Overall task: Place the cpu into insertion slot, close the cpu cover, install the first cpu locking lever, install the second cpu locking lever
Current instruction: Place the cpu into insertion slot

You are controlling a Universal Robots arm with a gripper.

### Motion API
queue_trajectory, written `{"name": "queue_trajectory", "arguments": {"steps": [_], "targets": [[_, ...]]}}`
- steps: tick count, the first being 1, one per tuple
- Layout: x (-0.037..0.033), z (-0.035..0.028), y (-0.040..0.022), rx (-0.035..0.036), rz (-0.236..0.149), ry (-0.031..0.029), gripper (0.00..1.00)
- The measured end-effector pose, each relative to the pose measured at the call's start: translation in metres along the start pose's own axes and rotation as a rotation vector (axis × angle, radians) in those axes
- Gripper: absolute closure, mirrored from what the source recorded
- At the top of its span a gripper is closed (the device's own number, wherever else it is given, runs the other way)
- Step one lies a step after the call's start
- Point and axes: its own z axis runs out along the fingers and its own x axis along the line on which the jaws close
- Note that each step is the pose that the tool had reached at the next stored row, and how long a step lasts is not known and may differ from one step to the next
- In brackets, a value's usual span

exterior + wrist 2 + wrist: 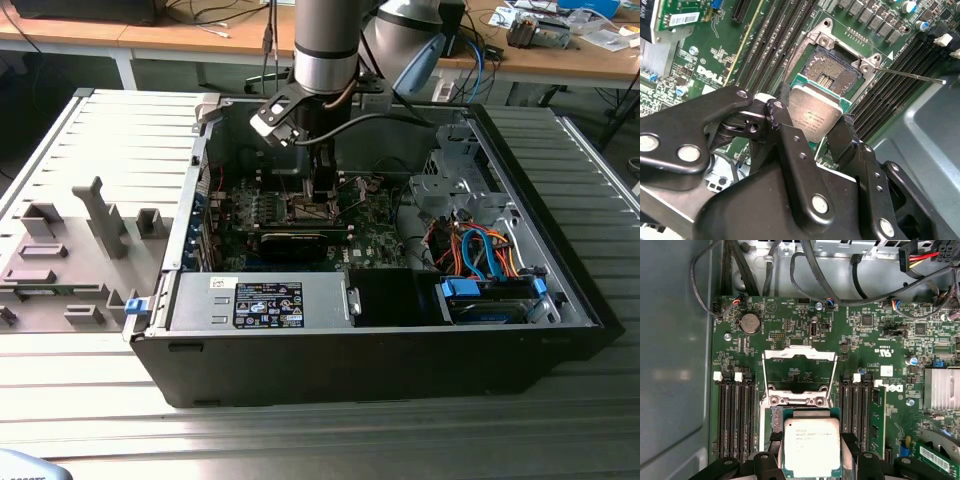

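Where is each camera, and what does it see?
Exterior view: off the arm, looking down into the black computer case; grey arm and end effector show.
Second wrist view: on the wrist, facing the dark square insertion slot.
First wrist view: on the wrist, facing the green motherboard and open silver cpu cover.
In both wrist views, the silver-grey square cpu sits gripped between black fingers.

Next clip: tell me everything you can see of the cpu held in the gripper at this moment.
The cpu is a small flat square chip with a silver-grey metal lid bearing faint print, rimmed by a green board edge. The black gripper's fingers clamp two opposite sides. It is held face up above the green motherboard, partly over the square insertion slot, whose dark centre is exposed, so it is not seated. In the first wrist view the silver cpu cover lies open beyond it.
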Motion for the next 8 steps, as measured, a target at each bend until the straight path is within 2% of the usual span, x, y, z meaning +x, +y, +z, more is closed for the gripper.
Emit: {"name": "queue_trajectory", "arguments": {"steps": [8], "targets": [[0.0035,0.0080,-0.0017,0.0000,0.000,0.0000,0.45]]}}
